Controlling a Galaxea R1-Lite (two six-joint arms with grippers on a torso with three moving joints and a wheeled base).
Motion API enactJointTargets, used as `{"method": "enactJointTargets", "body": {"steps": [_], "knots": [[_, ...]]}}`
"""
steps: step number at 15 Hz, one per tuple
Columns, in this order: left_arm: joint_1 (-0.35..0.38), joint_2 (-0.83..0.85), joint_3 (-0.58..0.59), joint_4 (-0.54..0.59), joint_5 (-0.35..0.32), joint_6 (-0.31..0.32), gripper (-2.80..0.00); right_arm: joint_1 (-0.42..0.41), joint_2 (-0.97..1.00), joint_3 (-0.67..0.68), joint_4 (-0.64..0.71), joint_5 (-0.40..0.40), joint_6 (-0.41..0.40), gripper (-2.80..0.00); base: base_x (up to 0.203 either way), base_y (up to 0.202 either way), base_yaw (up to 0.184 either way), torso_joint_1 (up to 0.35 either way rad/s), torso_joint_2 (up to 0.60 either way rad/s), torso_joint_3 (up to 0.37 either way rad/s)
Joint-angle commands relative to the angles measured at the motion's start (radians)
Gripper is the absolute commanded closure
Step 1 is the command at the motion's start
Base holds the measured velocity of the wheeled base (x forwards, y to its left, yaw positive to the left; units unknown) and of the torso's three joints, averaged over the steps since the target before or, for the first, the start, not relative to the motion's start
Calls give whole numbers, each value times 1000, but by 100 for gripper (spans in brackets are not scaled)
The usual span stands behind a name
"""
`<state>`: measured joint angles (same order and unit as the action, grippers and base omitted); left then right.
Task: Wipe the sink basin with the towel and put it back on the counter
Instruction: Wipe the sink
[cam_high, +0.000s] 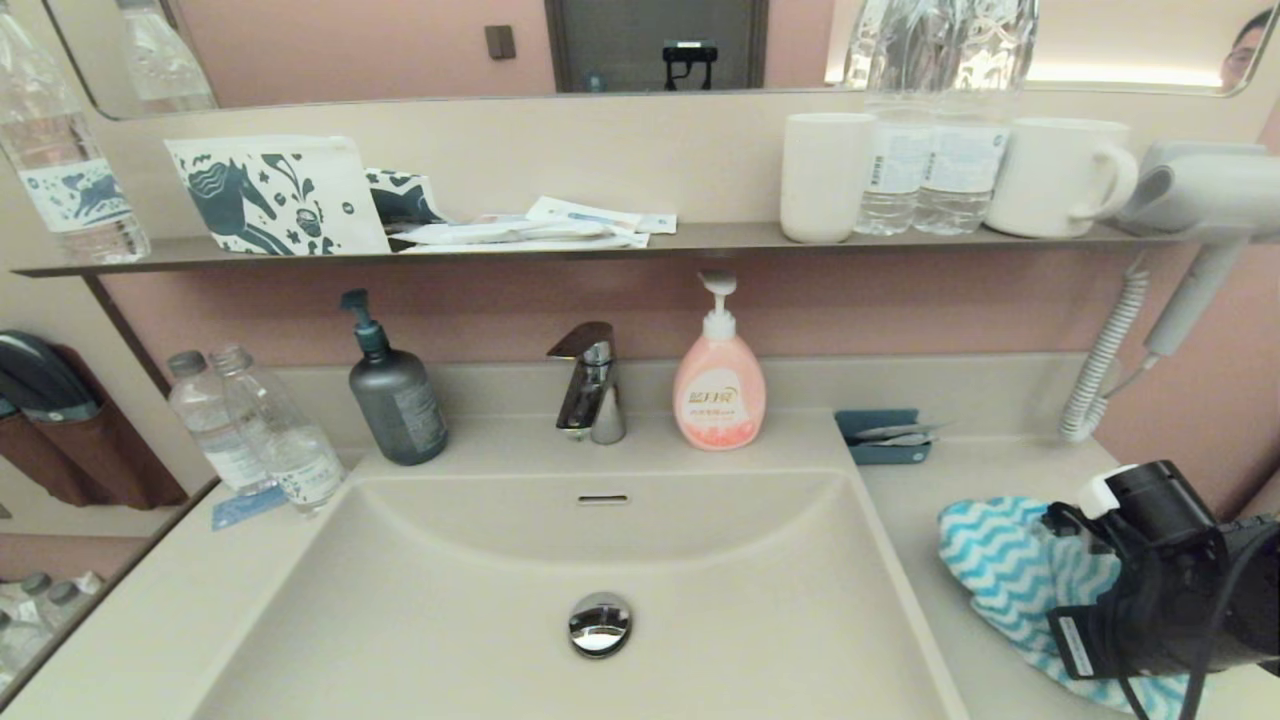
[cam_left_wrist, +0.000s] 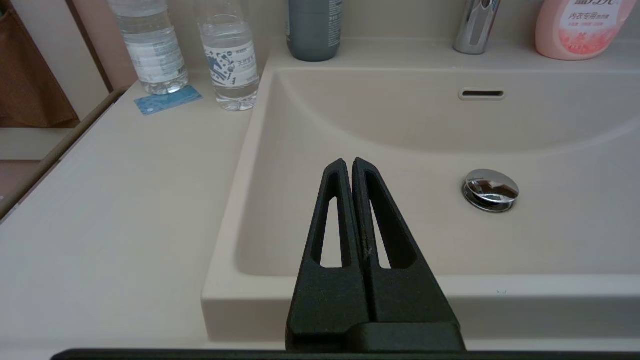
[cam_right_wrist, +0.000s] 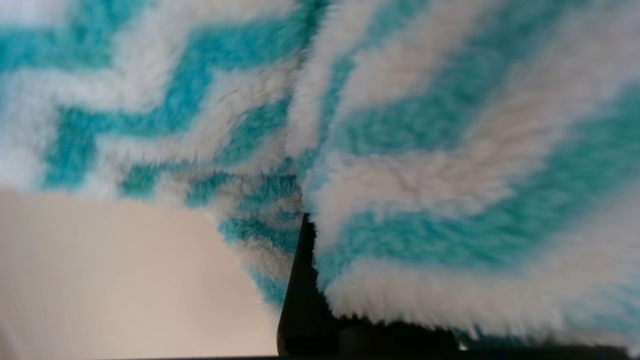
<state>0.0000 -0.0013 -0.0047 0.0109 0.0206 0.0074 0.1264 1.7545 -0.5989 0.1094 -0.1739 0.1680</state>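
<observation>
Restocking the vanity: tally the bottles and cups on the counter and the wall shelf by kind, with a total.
Clear water bottles: 5, two on the counter at and, one at the left end of the shelf at, two between the cups at and
Pump bottles: 2, grey and pink
White cups: 2, tumbler and mug
Total: 9

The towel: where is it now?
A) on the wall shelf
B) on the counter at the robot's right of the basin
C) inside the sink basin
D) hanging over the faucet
B: the towel lies on the counter to the right of the sink basin, under the right gripper.
</observation>
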Motion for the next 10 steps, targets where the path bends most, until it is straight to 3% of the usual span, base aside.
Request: {"method": "enactJointTargets", "body": {"steps": [1,7,10], "knots": [[0,1,0,0,1,-1,0,54,-60,75,15,4,13,0,0,0,0,0,0,0],[0,1,0,0,1,0,0,275,-156,205,58,5,102,0,0,0,0,0,0,0],[0,1,0,0,1,0,0,257,-140,177,55,2,110,0,0,0,0,0,0,0]]}}
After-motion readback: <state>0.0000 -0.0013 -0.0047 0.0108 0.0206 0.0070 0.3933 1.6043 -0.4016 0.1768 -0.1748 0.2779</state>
